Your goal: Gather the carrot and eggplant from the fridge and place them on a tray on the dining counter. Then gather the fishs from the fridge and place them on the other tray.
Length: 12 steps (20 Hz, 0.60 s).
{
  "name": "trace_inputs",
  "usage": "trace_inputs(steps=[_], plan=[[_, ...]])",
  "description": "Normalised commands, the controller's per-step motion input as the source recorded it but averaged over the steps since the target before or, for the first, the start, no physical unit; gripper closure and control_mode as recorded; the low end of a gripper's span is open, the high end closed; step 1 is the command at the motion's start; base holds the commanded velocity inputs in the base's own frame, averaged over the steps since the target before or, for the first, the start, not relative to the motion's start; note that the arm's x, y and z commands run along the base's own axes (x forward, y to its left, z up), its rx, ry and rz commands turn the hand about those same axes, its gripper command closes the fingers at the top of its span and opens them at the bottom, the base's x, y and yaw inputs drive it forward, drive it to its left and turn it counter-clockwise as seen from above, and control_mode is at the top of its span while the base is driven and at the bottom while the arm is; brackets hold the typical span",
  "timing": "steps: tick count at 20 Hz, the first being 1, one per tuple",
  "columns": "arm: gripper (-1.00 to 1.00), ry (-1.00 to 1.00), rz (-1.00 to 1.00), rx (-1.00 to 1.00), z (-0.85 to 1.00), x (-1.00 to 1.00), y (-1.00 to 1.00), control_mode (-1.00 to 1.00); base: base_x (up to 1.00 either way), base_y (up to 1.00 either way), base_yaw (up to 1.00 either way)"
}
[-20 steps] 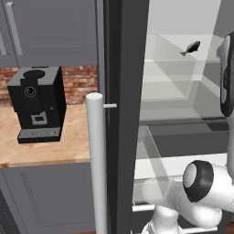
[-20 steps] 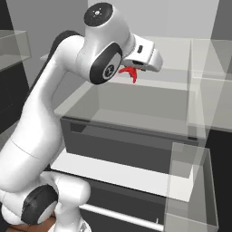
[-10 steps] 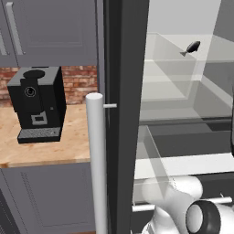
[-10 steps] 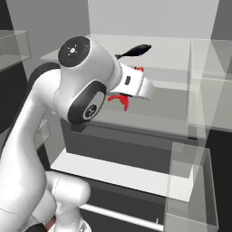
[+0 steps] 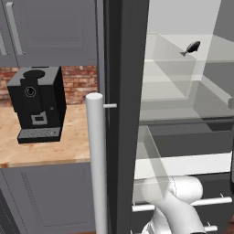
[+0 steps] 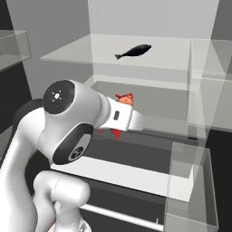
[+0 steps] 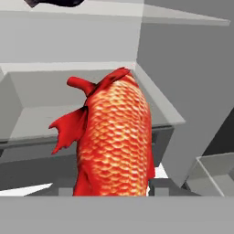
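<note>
My gripper (image 7: 112, 189) is shut on a red-orange scaly fish (image 7: 114, 137), which stands right in front of the hand camera. In the right base view the gripper (image 6: 121, 118) hangs before the fridge's (image 6: 149, 18) middle level, and the red fish (image 6: 124, 99) pokes out above and below the hand. A second, dark slim fish (image 6: 134, 51) lies on the upper glass shelf, above and behind the hand. It also appears as the dark fish (image 5: 192, 47) in the left base view. The carrot, eggplant, trays and dining counter are out of view.
The open fridge door with its pale bar handle (image 5: 97, 160) stands left of the arm. A black coffee machine (image 5: 36, 103) sits on a wooden counter (image 5: 45, 146) beyond it. Clear door bins (image 6: 190, 190) rise at the right, and a glass shelf (image 6: 77, 56) hangs overhead.
The arm has swung down from upper-shelf height to the middle level, carrying the red fish with it. The dark fish on the upper shelf has come into full sight and has not moved.
</note>
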Motion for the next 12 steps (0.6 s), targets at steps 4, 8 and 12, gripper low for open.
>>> trace_inputs(steps=[4, 8, 12], plan=[[1.0, 0.07, 0.11, -0.03, -0.45, -0.03, 0.34, -1.0, 0.0, 0.0, 0.0], [1.0, 0.0, 0.05, -0.02, -0.11, 0.0, 0.11, -1.0, 0.0, 0.0, 0.0], [1.0, -0.01, 0.0, 0.0, 0.0, -0.02, 0.0, -1.0, 0.0, 0.0, 0.0]])
